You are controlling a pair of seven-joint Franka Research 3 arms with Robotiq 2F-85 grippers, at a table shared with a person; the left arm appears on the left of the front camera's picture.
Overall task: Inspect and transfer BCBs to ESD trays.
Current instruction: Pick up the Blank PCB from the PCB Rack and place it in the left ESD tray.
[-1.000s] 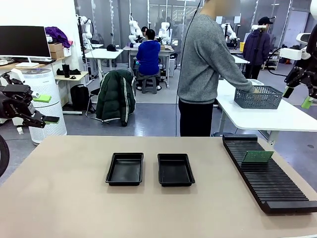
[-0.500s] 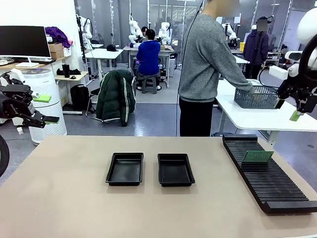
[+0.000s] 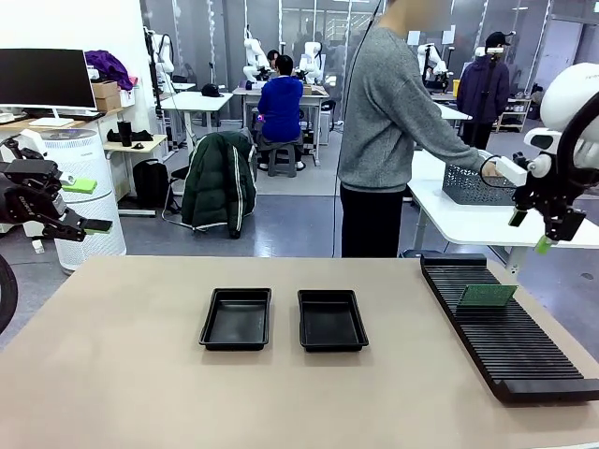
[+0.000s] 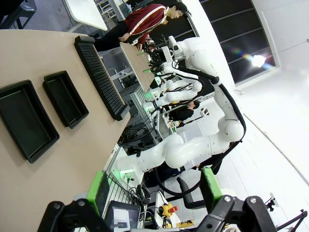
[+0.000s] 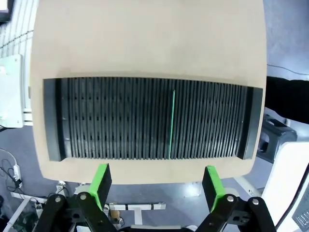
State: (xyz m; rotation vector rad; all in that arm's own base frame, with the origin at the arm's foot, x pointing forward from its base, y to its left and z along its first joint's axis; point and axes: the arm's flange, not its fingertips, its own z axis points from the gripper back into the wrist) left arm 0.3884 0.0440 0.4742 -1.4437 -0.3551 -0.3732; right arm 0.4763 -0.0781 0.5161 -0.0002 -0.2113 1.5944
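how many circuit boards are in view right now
1: a green circuit board stands on edge in a slot of the black rack, on the right side of the table. The two black trays hold none; nothing on the table could hide more.

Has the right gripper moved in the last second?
Yes. The right gripper has come leftward and down from the picture's right edge, nearer the grey basket and higher than the rack, beside the middle of its right side.

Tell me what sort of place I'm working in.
Probably an electronics lab or workshop: a BCB stands in a slotted rack, two ESD trays sit on the table, workbenches stand behind.
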